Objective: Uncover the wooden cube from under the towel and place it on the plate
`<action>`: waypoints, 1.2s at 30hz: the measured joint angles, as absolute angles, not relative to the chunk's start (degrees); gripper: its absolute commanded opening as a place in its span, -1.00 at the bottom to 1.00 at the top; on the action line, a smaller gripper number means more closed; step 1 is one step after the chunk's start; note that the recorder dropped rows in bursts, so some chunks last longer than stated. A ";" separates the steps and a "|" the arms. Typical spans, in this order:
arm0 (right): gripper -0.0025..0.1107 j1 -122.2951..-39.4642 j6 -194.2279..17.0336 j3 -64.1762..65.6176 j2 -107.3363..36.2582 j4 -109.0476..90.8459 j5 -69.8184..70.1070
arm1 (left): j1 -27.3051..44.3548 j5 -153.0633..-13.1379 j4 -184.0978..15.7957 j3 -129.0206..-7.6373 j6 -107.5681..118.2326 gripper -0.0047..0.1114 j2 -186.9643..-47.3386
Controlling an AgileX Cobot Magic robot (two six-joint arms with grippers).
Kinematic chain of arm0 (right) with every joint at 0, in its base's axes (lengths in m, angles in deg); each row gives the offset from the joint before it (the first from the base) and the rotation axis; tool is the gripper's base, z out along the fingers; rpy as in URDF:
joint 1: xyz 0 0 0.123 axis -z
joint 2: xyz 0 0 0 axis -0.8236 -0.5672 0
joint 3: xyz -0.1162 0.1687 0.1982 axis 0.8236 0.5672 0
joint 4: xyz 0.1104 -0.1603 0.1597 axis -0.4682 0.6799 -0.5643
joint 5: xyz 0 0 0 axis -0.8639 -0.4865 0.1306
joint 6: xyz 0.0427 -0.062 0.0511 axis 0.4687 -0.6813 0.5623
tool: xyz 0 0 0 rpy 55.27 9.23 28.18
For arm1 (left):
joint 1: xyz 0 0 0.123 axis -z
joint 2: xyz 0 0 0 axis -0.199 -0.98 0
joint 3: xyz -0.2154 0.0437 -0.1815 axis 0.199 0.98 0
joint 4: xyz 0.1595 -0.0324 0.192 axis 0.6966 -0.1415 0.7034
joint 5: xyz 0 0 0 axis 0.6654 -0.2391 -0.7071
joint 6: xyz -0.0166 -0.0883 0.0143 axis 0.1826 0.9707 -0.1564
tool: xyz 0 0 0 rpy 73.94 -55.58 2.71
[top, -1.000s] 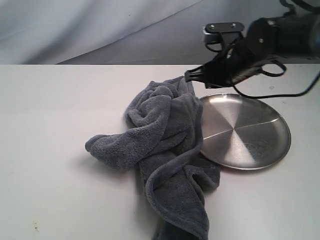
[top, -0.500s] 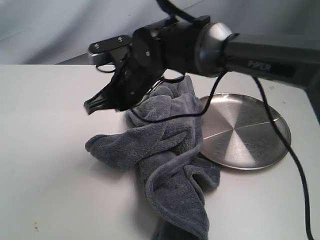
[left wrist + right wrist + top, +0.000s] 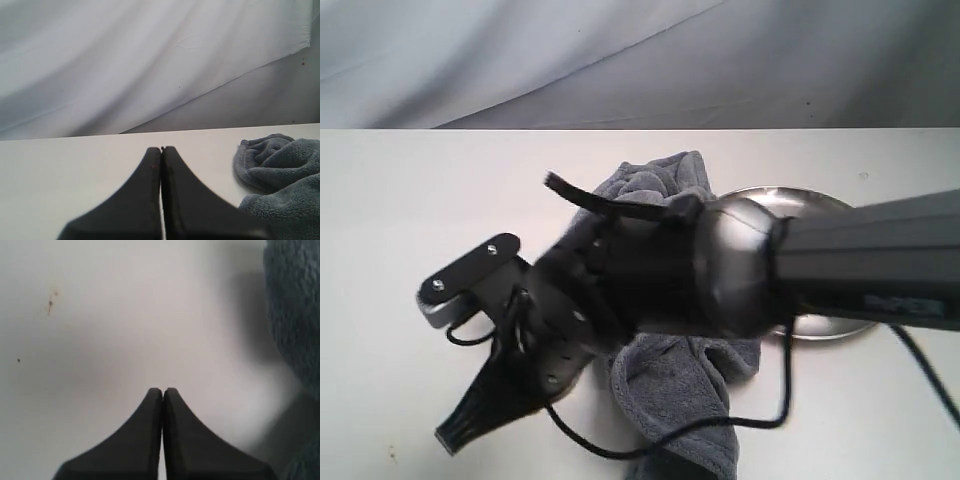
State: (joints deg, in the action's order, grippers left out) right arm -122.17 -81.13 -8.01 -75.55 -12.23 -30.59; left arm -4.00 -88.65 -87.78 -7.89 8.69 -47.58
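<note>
The dark blue-grey towel (image 3: 665, 178) lies bunched on the white table, and my right arm crosses in front of most of it. No wooden cube shows in any view. Only the far part and a strip of the near rim of the steel plate (image 3: 800, 193) peek out behind the arm, right of the towel. My right gripper (image 3: 455, 438) is shut and empty, low over bare table at the front left of the towel; its wrist view (image 3: 162, 389) has the towel (image 3: 295, 315) off to one side. My left gripper (image 3: 161, 148) is shut and empty above the table, with the towel (image 3: 280, 165) beside it.
A few small brown stains (image 3: 50, 302) mark the table ahead of the right gripper. The right arm's black cable (image 3: 650, 450) loops over the towel's near end. A grey-white backdrop cloth (image 3: 150, 65) hangs behind the table.
My right arm has swung from above the plate's far side, across the towel, down to the front left of the table. The towel lies as it did.
</note>
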 measured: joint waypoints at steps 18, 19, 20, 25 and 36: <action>-0.96 -82.68 -79.60 16.42 -57.90 -13.45 -12.32 | -4.00 -88.65 -87.78 -7.89 8.69 -0.92 -47.58; -0.96 -82.32 -79.60 12.26 -60.31 -13.45 -12.68 | -4.00 -88.65 -87.78 -7.89 8.69 -0.92 -47.58; -0.96 -82.59 -80.12 8.14 -63.19 -13.33 -13.84 | -4.00 -88.65 -87.78 -7.89 8.69 -0.92 -47.58; -0.96 -87.90 -83.72 -7.32 -71.68 -13.21 -22.34 | -4.00 -88.65 -87.78 -7.89 8.69 -0.92 -47.58; -0.85 -100.60 -84.55 -11.45 -72.81 -9.10 -25.37 | -4.00 -88.65 -87.78 -7.89 8.69 -0.92 -47.58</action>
